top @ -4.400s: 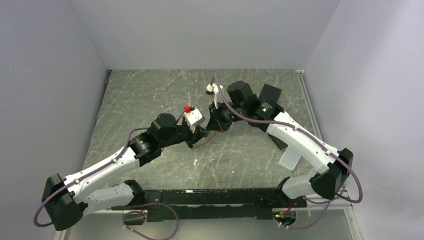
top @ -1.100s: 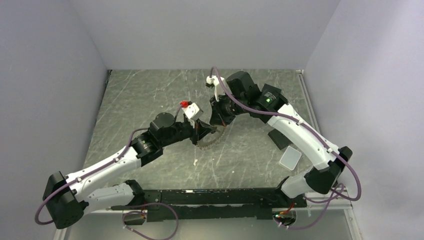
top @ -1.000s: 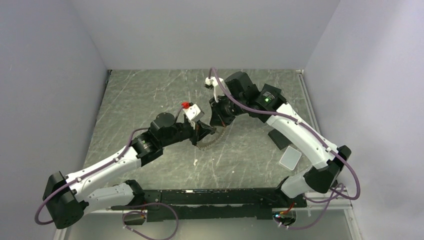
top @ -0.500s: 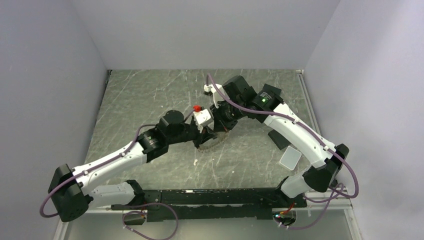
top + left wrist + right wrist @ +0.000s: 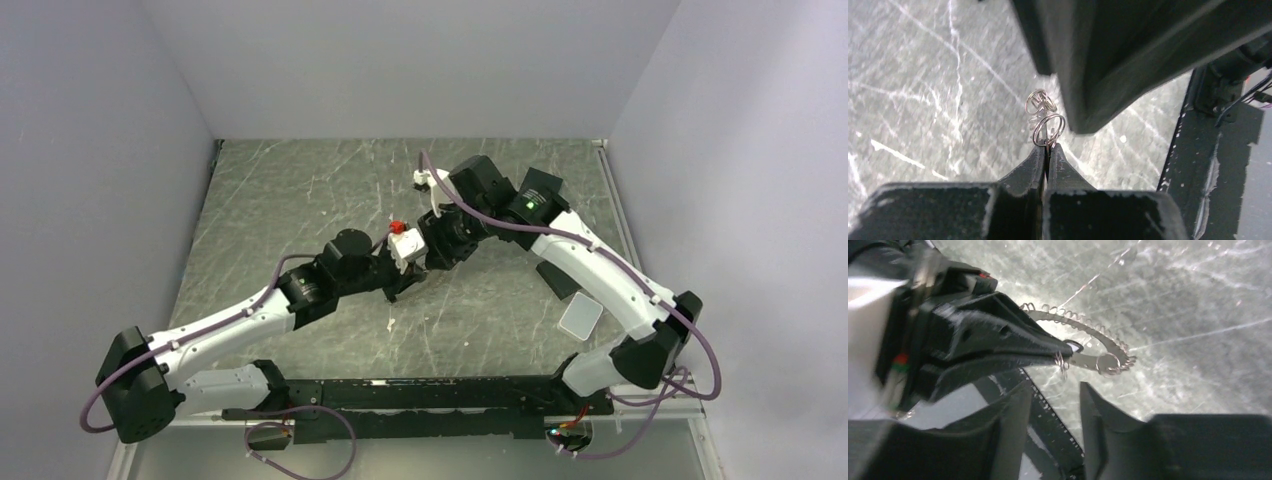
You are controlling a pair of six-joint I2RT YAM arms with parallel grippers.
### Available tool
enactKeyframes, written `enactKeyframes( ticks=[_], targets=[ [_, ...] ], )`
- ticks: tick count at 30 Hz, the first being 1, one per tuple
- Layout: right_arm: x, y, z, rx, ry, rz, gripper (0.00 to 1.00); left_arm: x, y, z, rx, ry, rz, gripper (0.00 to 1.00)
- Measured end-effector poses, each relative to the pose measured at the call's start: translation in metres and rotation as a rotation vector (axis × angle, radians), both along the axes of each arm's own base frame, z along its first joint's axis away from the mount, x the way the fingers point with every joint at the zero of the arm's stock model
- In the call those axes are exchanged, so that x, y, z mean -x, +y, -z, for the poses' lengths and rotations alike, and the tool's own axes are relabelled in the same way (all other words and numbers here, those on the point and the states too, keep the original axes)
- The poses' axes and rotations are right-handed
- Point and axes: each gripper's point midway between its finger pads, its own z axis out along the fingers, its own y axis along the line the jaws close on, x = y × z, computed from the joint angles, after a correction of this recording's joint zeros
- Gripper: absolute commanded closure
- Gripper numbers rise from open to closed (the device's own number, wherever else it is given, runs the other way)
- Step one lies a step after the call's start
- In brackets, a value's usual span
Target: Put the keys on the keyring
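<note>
Pinching keyring's band (image 5: pixel 1048 131) – L jaws pressed together | R jaws spread, nr keyring (image 5: pixel 1087 361)

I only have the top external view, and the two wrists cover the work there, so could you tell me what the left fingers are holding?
Observer: The left gripper is shut on the keyring's flat band, which shows clearly in the left wrist view.
Operator: Thank you. Is the right one gripping anything?
Observer: No, the right gripper is open, with nothing between its fingers.
Operator: And where is the keyring?
Observer: In the right wrist view the keyring sits just past the left fingertips, with a small ring at its band.
</note>
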Motion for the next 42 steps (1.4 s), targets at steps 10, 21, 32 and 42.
enactKeyframes(
  ticks=[10,21,32,42],
  targets=[
    [0.005,-0.011,-0.053,-0.345,-0.31,0.059,0.46,-0.014,0.007,0.004,0.119,0.136,-0.144,1.0],
    [0.001,-0.012,-0.046,-0.534,-0.476,0.09,0.46,-0.007,-0.01,-0.05,0.398,0.278,-0.103,1.0],
    [-0.006,-0.004,-0.057,-0.576,-0.51,0.089,0.46,0.003,-0.016,-0.062,0.482,0.33,-0.044,1.0],
    [-0.009,-0.003,-0.05,-0.559,-0.485,0.104,0.91,0.001,-0.014,-0.069,0.524,0.318,-0.04,1.0]
  ],
)
